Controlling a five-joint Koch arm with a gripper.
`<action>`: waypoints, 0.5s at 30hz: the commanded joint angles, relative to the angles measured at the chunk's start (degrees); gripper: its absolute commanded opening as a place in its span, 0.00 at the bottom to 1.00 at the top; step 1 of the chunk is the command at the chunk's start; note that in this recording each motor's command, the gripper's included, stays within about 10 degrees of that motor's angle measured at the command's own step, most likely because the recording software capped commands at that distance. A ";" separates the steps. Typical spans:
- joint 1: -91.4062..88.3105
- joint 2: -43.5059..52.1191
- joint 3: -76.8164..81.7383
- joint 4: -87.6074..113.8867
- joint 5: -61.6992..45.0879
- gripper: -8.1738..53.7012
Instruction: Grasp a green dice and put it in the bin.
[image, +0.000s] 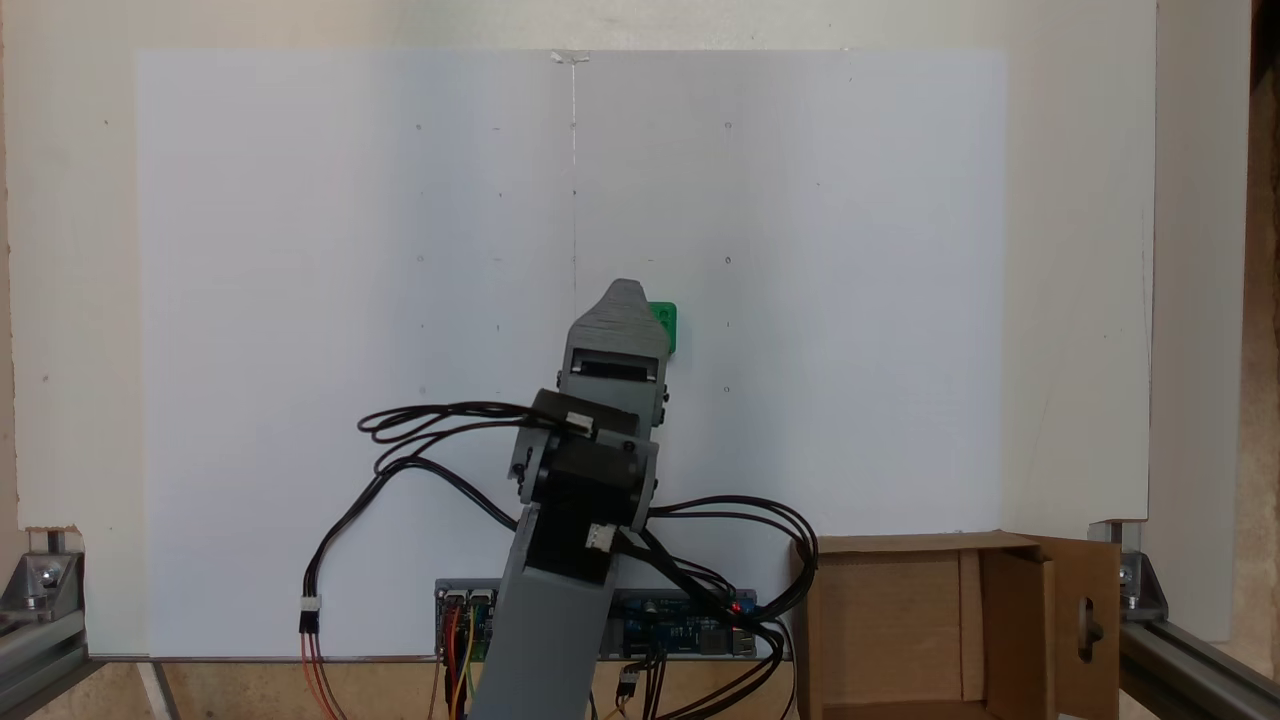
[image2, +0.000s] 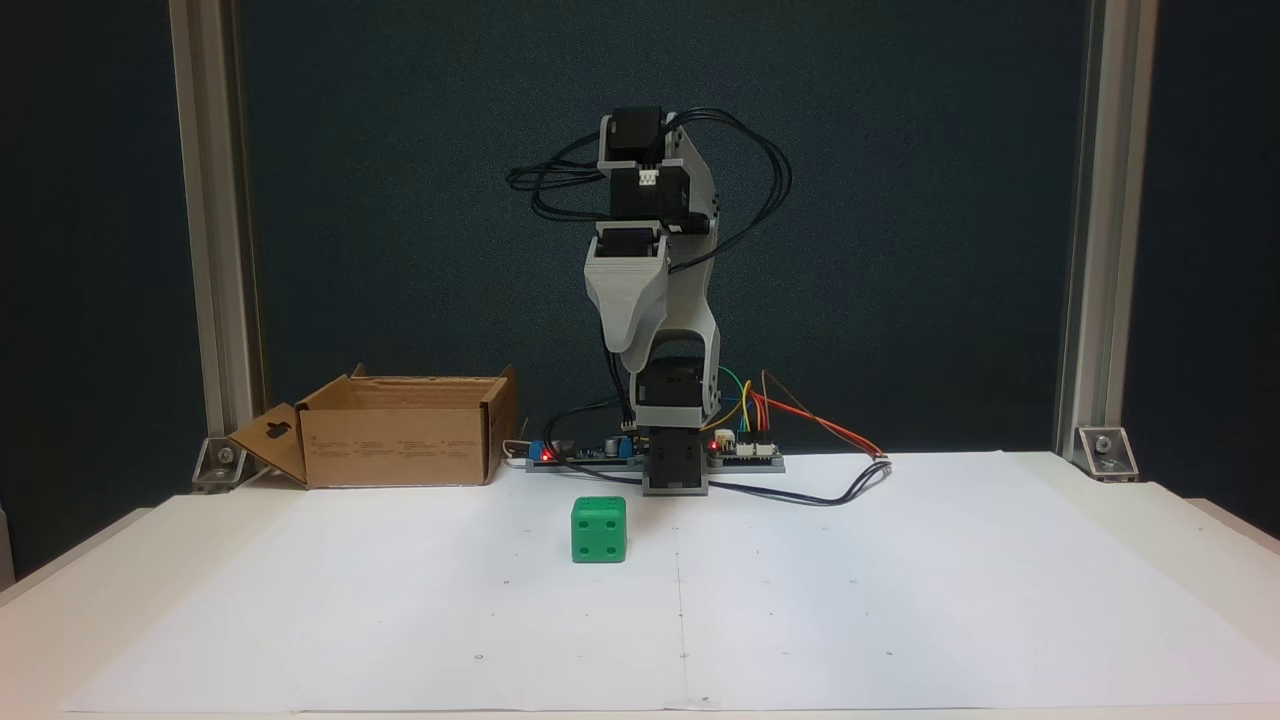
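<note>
Dice: the green dice (image2: 599, 529) is sitting flat on the white paper sheet (image2: 900, 600), out in the open near the middle seam, four pips facing the front camera. From above, the gripper covers most of it, so just a green sliver (image: 666, 326) pokes out on the right of the tip.

Gripper: the grey gripper (image2: 632, 348) hangs pointing down, well above the sheet and a bit right of the dice in the front fixed view. Nothing in it. Honestly can't tell if it's parted or closed, both cameras give me one tapered tip (image: 626, 291) with the jaws lined up behind each other.

Bin: the cardboard bin (image2: 400, 430) is back left in the front view, well apart from the dice, top open, handle-hole flap (image2: 270, 442) folded outward. From above it's bottom right (image: 890, 610).

Extras: controller boards (image2: 745, 452) and loose cables (image2: 830, 490) by the arm's base.
</note>
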 joint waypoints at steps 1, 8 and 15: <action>1.23 -0.18 -3.78 1.41 -6.33 0.83; 4.83 -3.52 -3.78 1.76 -12.48 0.84; 7.56 -10.63 -3.78 1.23 -12.83 0.86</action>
